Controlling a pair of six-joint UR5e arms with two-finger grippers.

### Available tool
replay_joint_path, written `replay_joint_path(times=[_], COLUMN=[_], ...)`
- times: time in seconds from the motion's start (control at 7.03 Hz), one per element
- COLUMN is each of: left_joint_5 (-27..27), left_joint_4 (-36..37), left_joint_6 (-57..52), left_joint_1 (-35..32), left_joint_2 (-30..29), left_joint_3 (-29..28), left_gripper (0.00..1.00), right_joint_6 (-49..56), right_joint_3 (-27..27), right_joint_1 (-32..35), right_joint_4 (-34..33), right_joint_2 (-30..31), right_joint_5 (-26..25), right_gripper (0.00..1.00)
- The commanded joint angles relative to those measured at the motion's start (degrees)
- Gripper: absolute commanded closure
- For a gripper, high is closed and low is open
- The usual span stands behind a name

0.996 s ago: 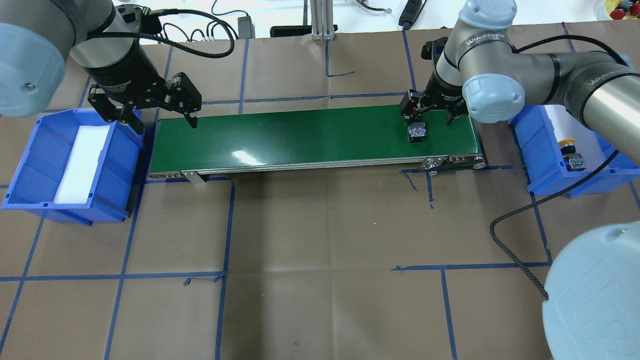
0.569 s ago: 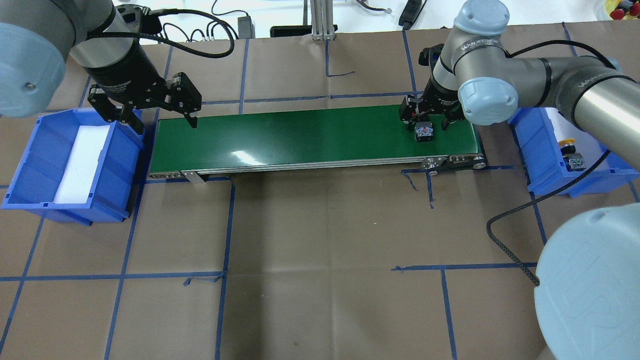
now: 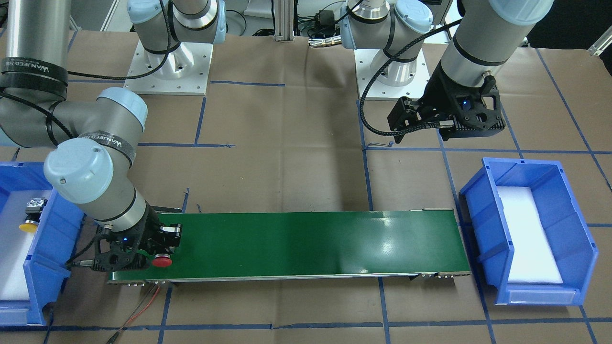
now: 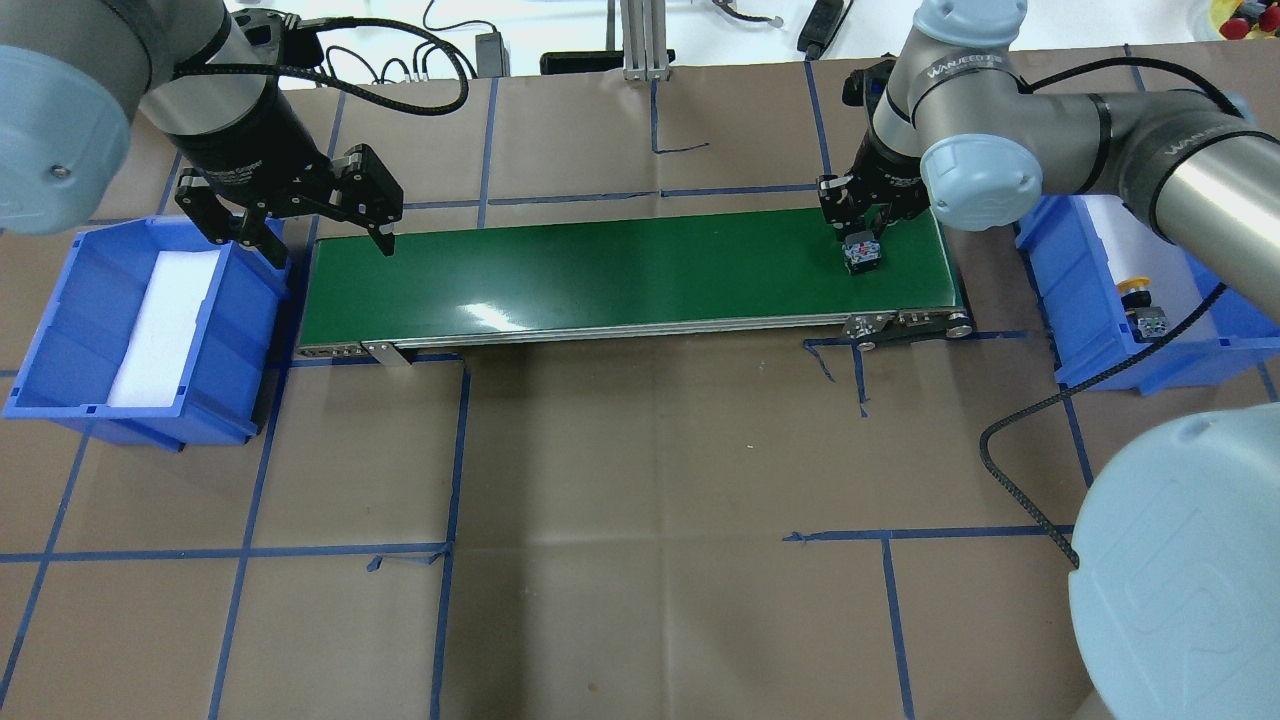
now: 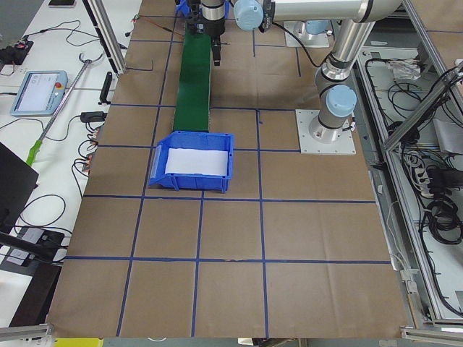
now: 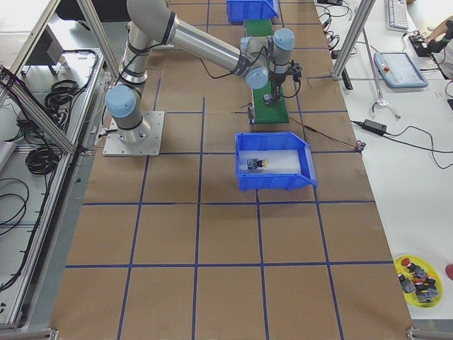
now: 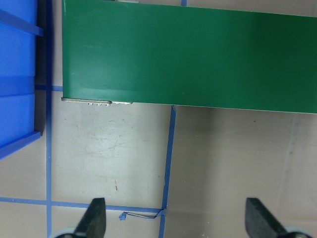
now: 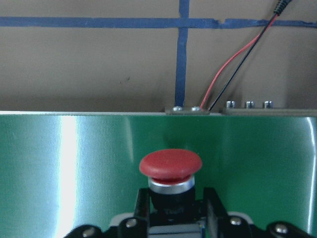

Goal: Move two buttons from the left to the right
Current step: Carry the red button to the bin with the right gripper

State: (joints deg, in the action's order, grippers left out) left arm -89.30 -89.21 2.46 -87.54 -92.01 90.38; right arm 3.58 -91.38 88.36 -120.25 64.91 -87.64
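Note:
The red button (image 4: 862,252) is at the right end of the green conveyor belt (image 4: 620,270). My right gripper (image 4: 862,238) is shut on its black collar; in the right wrist view the red cap (image 8: 170,166) sticks out ahead of the fingers (image 8: 141,206). Its cap also shows in the front-facing view (image 3: 161,261). I cannot tell whether the button is lifted off the belt. The yellow button (image 4: 1140,300) lies on white foam in the right blue bin (image 4: 1080,340). My left gripper (image 4: 325,245) is open and empty, held above the table beside the belt's left end.
The left blue bin (image 4: 60,330) holds only white foam. A black cable (image 4: 1010,470) hangs off the right arm over the table. A red wire (image 3: 143,306) trails from the conveyor's right end. A dish of spare buttons (image 6: 417,273) sits far off the table.
My right gripper's fingers have closed from wide open onto the red button. The left arm has not moved.

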Motion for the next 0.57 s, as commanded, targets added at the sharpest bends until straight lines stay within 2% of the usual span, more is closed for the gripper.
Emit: replay_joint_path(times=[0.0,0.28,0.43], left_joint_5=[0.0,0.0,0.09], left_joint_4=[0.0,0.0,0.0], left_joint_6=[0.0,0.26,0.26], left_joint_1=[0.0,0.0,0.0], left_joint_2=[-0.01,-0.01,-0.1], left_joint_3=[-0.03,-0.2,-0.29], left_gripper=[0.0,0.0,0.0], right_joint_6=[0.9,9.56,16.82], right_joint_3=[3.38,11.62,15.49], right_joint_1=[-1.59,-10.87,-15.88], right_joint_4=[7.69,16.93,18.02], right_joint_2=[4.49,6.71,6.11], right_joint_5=[-1.74,-1.31,-1.21], right_gripper=[0.97,0.97,0.97])
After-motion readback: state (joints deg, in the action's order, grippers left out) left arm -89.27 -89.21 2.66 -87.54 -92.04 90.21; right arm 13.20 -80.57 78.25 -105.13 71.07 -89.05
